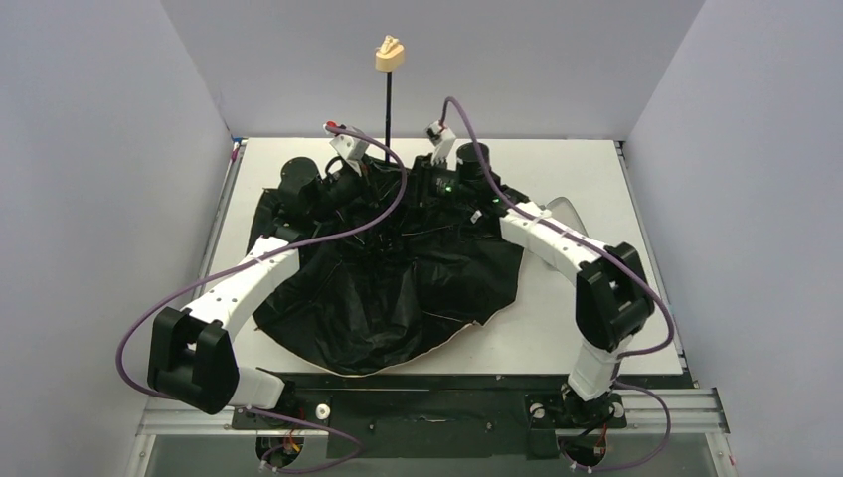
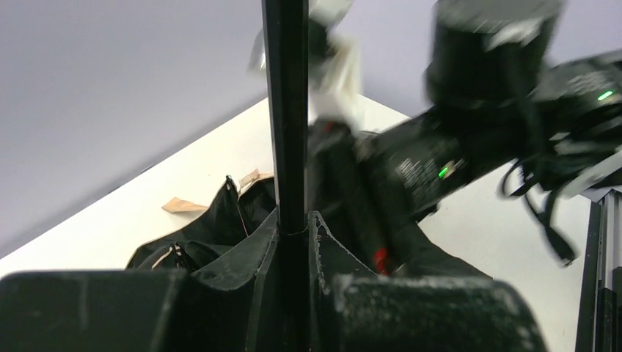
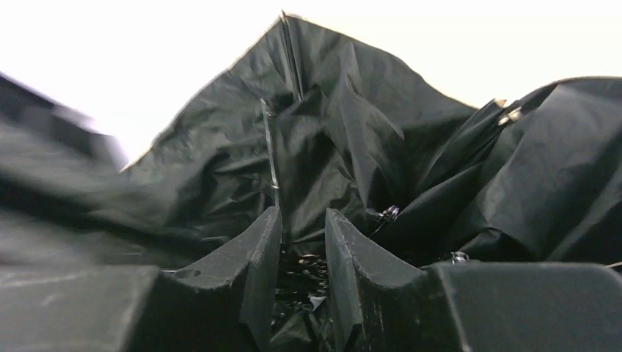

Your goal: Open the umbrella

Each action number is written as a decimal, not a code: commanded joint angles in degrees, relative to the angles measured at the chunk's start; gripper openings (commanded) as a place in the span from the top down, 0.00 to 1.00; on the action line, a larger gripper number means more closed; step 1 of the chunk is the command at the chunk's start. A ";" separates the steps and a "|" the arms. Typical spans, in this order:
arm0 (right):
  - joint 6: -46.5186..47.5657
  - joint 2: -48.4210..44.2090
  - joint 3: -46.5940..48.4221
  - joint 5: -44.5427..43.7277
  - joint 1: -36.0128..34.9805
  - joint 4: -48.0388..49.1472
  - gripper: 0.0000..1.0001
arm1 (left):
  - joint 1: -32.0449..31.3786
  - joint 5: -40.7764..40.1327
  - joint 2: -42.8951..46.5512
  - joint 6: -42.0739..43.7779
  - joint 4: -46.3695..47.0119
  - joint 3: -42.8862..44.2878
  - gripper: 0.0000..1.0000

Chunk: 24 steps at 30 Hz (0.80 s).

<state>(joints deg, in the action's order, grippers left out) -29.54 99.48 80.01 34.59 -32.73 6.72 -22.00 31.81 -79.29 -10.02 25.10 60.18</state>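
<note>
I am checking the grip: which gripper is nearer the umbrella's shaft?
Left. The left gripper is shut on the shaft; the right gripper sits in black fabric beside it.

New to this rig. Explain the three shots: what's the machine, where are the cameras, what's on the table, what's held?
Two robot arms bolted at the table's near edge, each with a two-finger gripper. The wide shot is from a fixed camera above and behind them; the other two are from cameras on the wrists. On the white table lies an umbrella, upside down, black lining up, its shaft standing up with a tan handle on top. The left gripper is shut on that shaft. The right gripper is down in the black fabric, fingers narrowly apart; whether it pinches any, I can't tell.
</note>
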 commanded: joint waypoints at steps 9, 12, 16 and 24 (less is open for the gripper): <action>7.40 10.06 1.45 -3.52 4.13 -1.43 0.61 | -0.03 4.79 3.77 0.83 2.50 4.69 1.00; 7.72 8.13 2.34 -2.22 5.21 -2.24 0.54 | 0.28 6.02 3.89 1.92 1.26 4.23 1.00; 7.69 3.12 3.73 0.55 6.15 -2.71 0.42 | 0.79 5.13 3.57 1.63 1.43 4.01 1.00; 8.25 -7.41 -0.69 2.94 6.18 3.47 0.34 | 0.79 -2.97 2.44 -2.05 1.99 5.85 1.00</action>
<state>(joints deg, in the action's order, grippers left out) -22.26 98.78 80.40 35.44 -25.96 2.17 -21.58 32.97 -78.67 -9.61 21.63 61.25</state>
